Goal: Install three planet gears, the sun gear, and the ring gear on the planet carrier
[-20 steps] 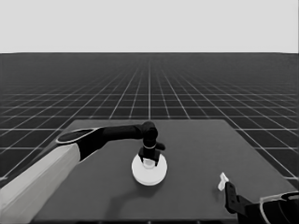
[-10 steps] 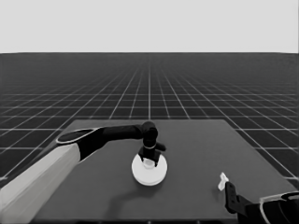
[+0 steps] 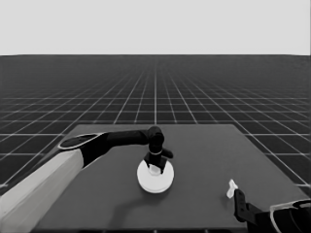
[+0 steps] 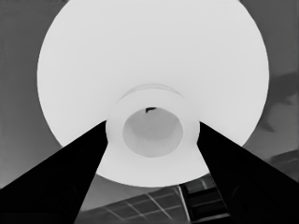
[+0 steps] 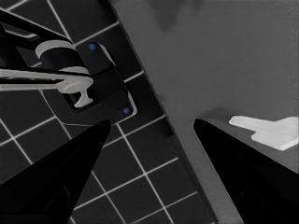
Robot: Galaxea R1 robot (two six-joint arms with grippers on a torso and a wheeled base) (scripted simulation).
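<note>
Reaching from the left, the left gripper (image 3: 155, 166) clamped the larger round part's (image 3: 154, 178) raised hub (image 4: 152, 130); the right gripper (image 5: 149, 140), parked, stood apart.

Gears hidden under larger round part (image 3: 154, 177)

Head view looks down across the worktop (image 3: 204, 194) toward the horizon. Left wrist view sits close above the round part (image 4: 154, 60), shared with head view (image 3: 154, 178). Right wrist view faces a worktop corner and floor grid.
</note>
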